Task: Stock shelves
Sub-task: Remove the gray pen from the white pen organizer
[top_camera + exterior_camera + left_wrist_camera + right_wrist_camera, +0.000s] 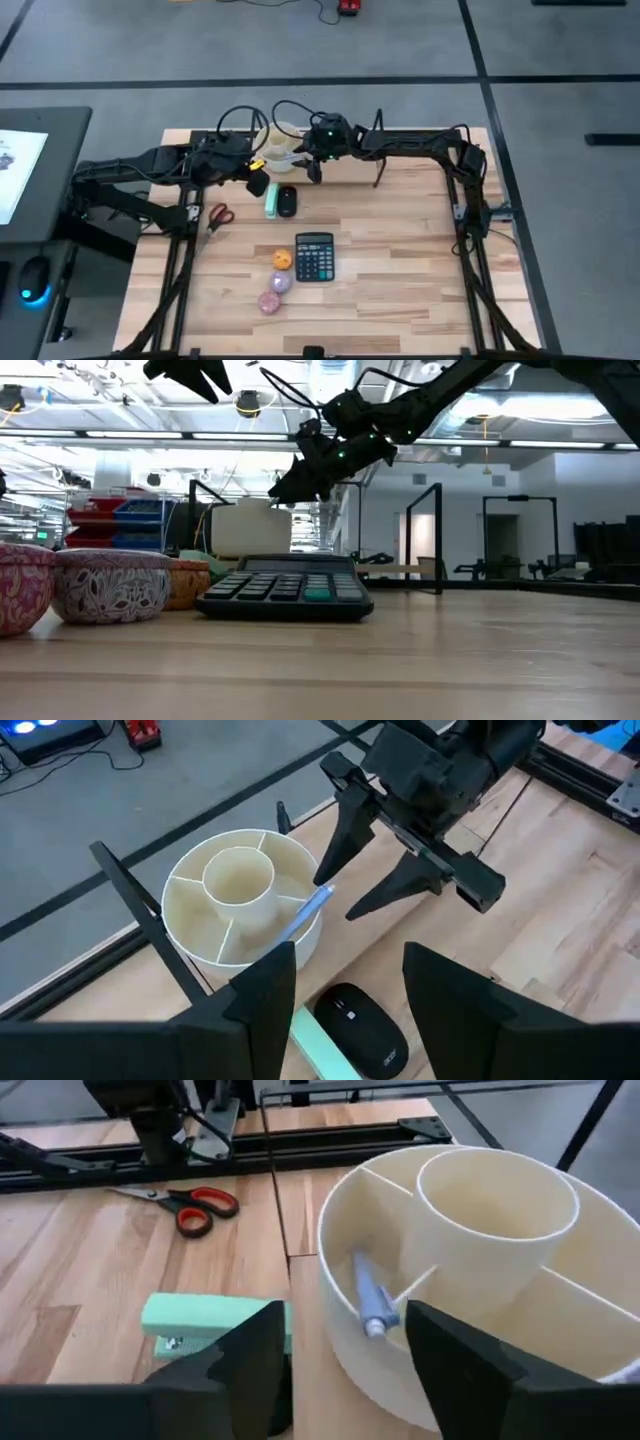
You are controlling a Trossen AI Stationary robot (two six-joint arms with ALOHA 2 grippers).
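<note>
my right gripper [345, 890] hangs just beside the round cream organizer [280, 143], on the side facing the open table, its fingers [340, 825] spread apart and holding nothing. from its own wrist view the fingers [250, 1365] frame the organizer's near wall, with a gap between them.

the organizer is my landmark. it stands on the shelves [400, 150], the low pale plank with thin black uprights along the far edge of the table, toward the plank's left end. it has a central cup [495, 1190] ringed by divided compartments, and a blue pen [368, 1295] leans in one outer compartment, the one nearest the right gripper, its tip up against the rim.

my left gripper [258, 172] sits just left of the organizer and a little nearer me, its fingers [265, 990] also apart and empty, pointing toward the black mouse.

on the tabletop in front of the organizer lie a mint-green stapler [271, 201] and, touching or nearly touching it, a black mouse [287, 201]. red-handled scissors [219, 215] lie left of those. farther from the organizer, toward the near edge, are a black calculator [314, 257], an orange tin [283, 259], and two patterned tins [274, 292] beside it.
</note>
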